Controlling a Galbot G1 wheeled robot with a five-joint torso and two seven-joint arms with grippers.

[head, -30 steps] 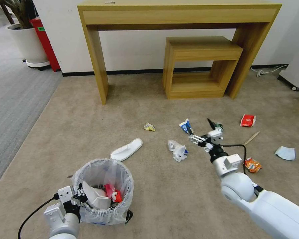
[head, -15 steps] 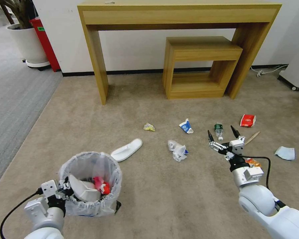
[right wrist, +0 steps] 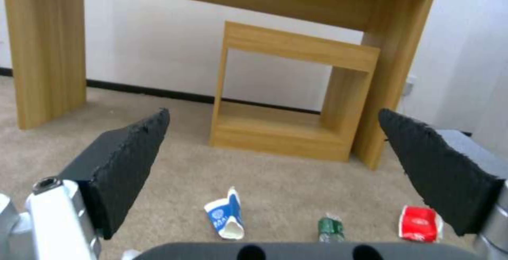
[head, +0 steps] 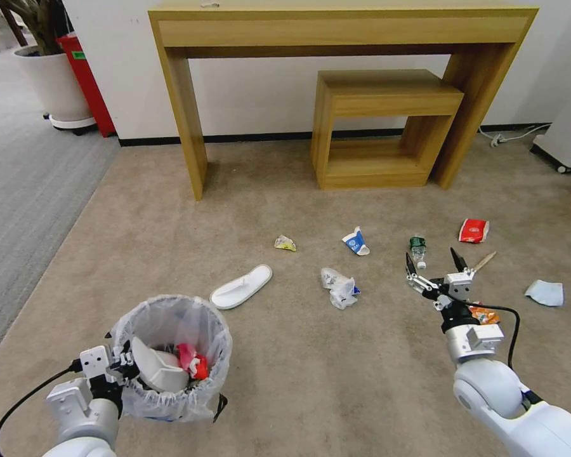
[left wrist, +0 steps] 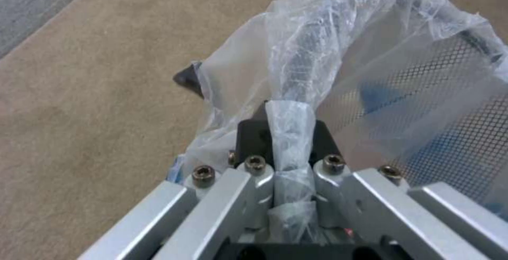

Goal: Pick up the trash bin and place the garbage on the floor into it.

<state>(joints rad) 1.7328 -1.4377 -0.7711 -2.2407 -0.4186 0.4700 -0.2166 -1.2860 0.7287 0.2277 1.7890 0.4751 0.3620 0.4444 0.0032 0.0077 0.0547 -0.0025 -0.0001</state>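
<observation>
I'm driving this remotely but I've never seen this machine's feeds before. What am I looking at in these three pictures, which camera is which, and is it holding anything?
This is a wheeled robot with two arms, each ending in a two-finger gripper. The wide picture comes from its head, looking down at the beige floor. The other two come from cameras on its wrists.

The left gripper is shut on the rim of the trash bin, a small bin lined with a plastic bag; the left wrist view shows the bag pinched between its fingers. A white slipper and a red wrapper lie inside.

The right gripper is open and holds nothing. It hangs near a green-label bottle.

Still on the floor: another slipper, a blue-white carton, crumpled paper, a red wrapper, a wooden stick, an orange packet and a pale blue mask.
</observation>
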